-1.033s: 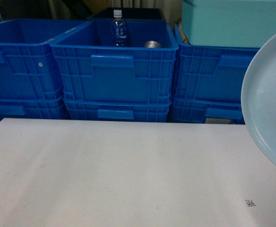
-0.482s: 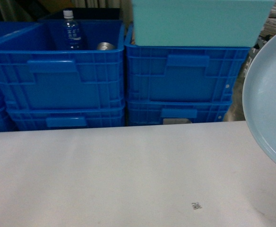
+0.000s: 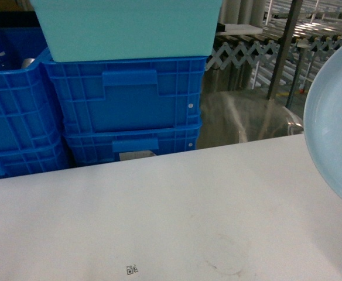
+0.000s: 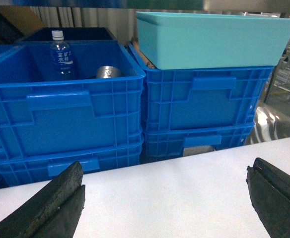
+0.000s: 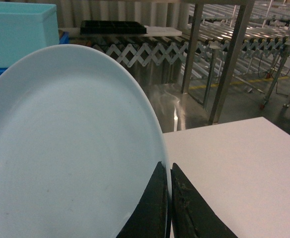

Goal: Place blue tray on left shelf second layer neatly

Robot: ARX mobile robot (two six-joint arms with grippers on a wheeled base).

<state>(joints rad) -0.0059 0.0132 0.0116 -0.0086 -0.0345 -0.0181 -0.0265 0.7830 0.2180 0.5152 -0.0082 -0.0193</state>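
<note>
White table [image 3: 159, 216] | blue crates [image 3: 124, 99] behind | right gripper [image 5: 167, 208] grasping blue tray [image 5: 65, 148] | left gripper [image 4: 165, 198] released

The head camera looks forward and slightly down across the white tabletop [image 3: 159, 216] toward stacked ribbed blue plastic crates [image 3: 124, 108]. The left wrist camera sits low near the table, facing the same crates [image 4: 204, 106] and the pale turquoise box [image 4: 214, 37]. The right wrist camera looks closely along the pale-blue round tray [image 5: 65, 148], toward metal racks [image 5: 229, 54].
</note>
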